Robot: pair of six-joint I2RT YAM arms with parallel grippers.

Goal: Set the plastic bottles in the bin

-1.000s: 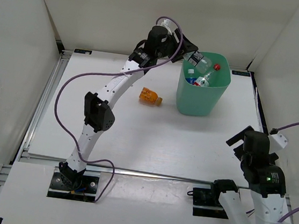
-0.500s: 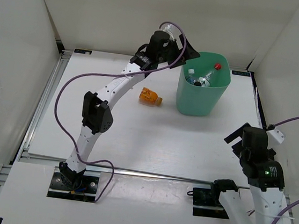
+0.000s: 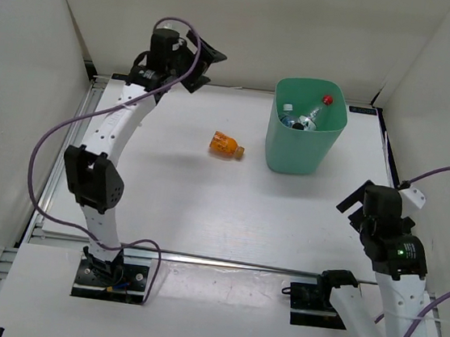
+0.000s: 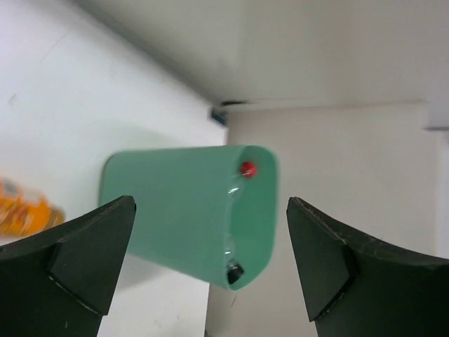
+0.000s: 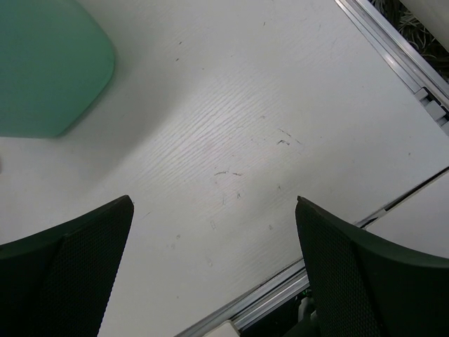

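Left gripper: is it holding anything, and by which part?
Nothing. The left gripper is open and empty; the orange bottle lies loose on the table.

The bin is smooth mint-green plastic with a soft sheen. The bottles inside it are clear, glossy plastic, and the orange bottle left of the bin looks glossy too. The worktop is matt white with a fine wood grain and small scuffs. Right of the bin, the edge rail is brushed metal. The left gripper is smooth matt black plastic. The right gripper has fingers with a finely dotted face.
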